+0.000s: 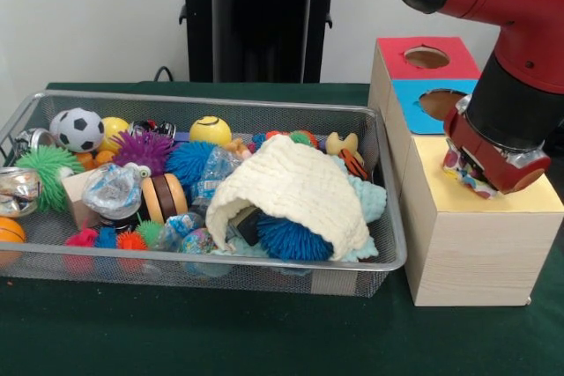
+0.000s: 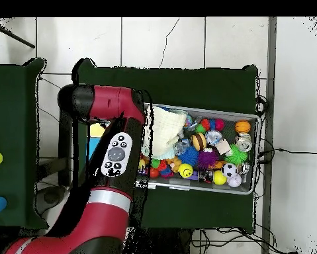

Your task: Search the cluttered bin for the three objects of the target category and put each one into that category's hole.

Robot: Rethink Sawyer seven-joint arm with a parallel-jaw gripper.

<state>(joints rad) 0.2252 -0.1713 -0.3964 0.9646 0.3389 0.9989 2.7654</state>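
My gripper (image 1: pixel 472 175) hangs over the yellow-topped section (image 1: pixel 493 195) of the wooden box, at the right of the wire bin (image 1: pixel 388 209). It is shut on a crinkly multicoloured packet (image 1: pixel 465 172) that pokes out under the red wrist. No hole shows in the yellow top; the arm covers part of it. The red top (image 1: pixel 401 57) and the blue top (image 1: pixel 410 103) each have a round hole. Similar crinkly clear packets (image 1: pixel 113 189) (image 1: pixel 211 175) lie in the bin. In the overhead view the arm (image 2: pixel 118 155) hides the gripper and most of the box.
The bin is packed with spiky balls, a soccer ball (image 1: pixel 79 129), a yellow ball (image 1: pixel 211 130), and a cream knitted cloth (image 1: pixel 295 187) (image 2: pixel 166 129) draped over a blue spiky ball (image 1: pixel 291 239). Green cloth covers the table (image 1: pixel 220 332).
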